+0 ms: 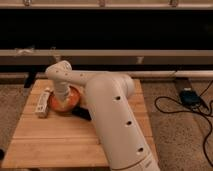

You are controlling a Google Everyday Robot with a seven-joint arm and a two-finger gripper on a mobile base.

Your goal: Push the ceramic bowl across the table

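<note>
Orange ceramic bowl (70, 104) lies directly beneath the gripper (61, 96), with most of the table (55, 145) nearer the camera. Whether the gripper is open, I cannot tell

A thick rounded cream-white arm (110, 117), dotted with small dark holes, narrows to the gripper (61, 98) at the ceramic bowl (73, 103).
</note>
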